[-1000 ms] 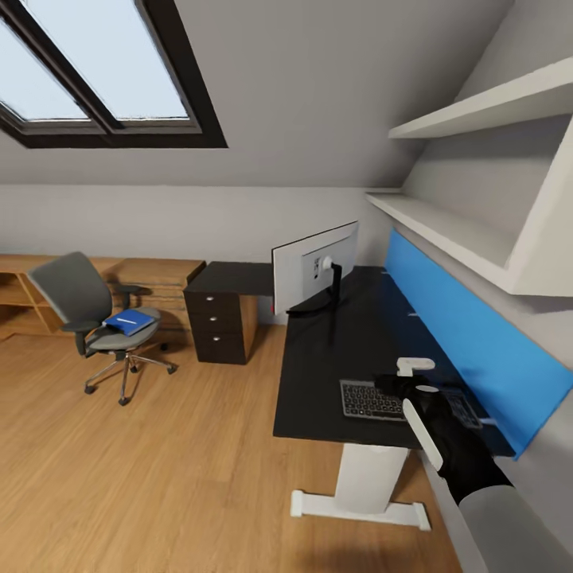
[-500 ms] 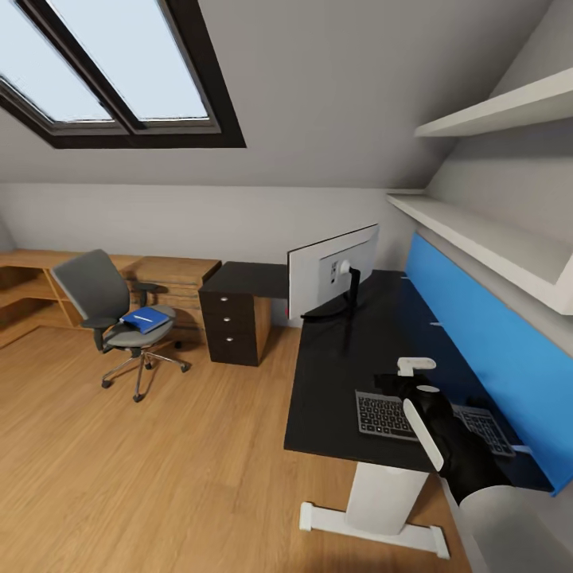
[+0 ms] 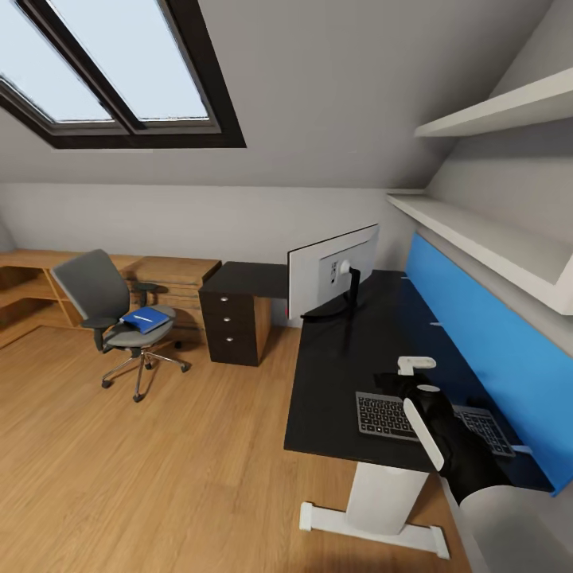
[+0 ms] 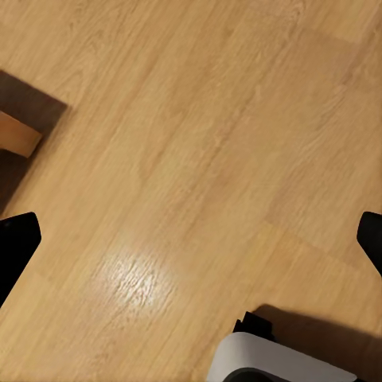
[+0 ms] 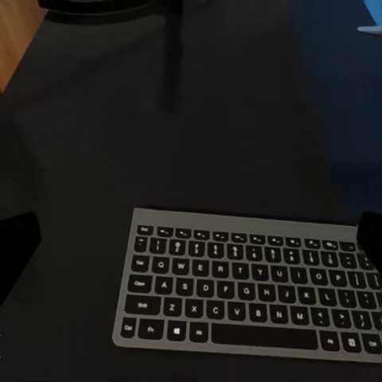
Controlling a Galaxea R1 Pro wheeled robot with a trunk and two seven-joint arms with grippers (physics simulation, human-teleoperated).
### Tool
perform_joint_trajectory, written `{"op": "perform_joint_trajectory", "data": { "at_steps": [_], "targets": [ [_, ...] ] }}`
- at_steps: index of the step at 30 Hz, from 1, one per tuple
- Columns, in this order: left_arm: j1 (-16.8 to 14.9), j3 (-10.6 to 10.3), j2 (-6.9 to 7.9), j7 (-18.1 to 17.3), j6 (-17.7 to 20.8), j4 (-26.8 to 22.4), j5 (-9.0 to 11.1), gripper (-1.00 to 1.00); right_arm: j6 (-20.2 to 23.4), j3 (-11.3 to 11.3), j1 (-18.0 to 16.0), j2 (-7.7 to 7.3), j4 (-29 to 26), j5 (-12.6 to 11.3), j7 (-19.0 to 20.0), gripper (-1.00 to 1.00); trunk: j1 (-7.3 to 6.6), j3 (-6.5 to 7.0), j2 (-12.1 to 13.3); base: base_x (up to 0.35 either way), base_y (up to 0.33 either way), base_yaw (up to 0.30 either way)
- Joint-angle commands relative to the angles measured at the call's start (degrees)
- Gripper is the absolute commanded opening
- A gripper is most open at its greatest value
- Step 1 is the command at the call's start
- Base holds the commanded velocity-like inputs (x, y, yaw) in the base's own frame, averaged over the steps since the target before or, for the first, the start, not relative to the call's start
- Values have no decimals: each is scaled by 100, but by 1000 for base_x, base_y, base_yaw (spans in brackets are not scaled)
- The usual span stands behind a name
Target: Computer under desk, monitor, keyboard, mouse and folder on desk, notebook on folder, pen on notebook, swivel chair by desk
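Keyboard lies flat near the front edge of the black L-shaped table, well short of the monitor, which stands farther back on the same top showing its white rear. The right gripper hangs just above the keyboard; in the right wrist view its dark fingertips sit wide apart at either side with the keys between them and nothing held, so the jaws are fully open and empty. The left gripper's fingertips are likewise spread wide over bare wood floor, holding nothing. Across the room the swivel chair stands well apart from the table with the blue folder on its seat, a thin white pen lying on it. The step in hand looks like the keyboard's placement; the keyboard could arguably go nearer the monitor. The next move probably calls for drawing the right arm back and rolling toward the chair to fetch the folder.
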Motion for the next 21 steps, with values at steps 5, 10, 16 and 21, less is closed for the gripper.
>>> {"op": "perform_joint_trajectory", "data": {
  "at_steps": [5, 10, 16, 21],
  "targets": [
    [-5, -45, 9, 36, -25, -2, 56, 100, 23, 21, -6, -11, -38, -61, -56, 100, 4, -13, -13, 0, 0, 0],
    [-5, -45, 12, 36, -25, -2, 55, 100, 24, 21, -6, -10, -37, -60, -56, 100, 4, -13, -13, 0, -76, 0],
    [-5, -45, 11, 36, -25, -2, 56, 100, 26, 21, -6, -13, -38, -60, -56, 100, 4, -13, -13, 0, -253, 0],
    [-5, -45, 14, 36, -25, -2, 56, 100, 27, 21, -6, -11, -43, -53, -56, 100, 4, -13, -13, 0, -289, 0]
  ]
}}
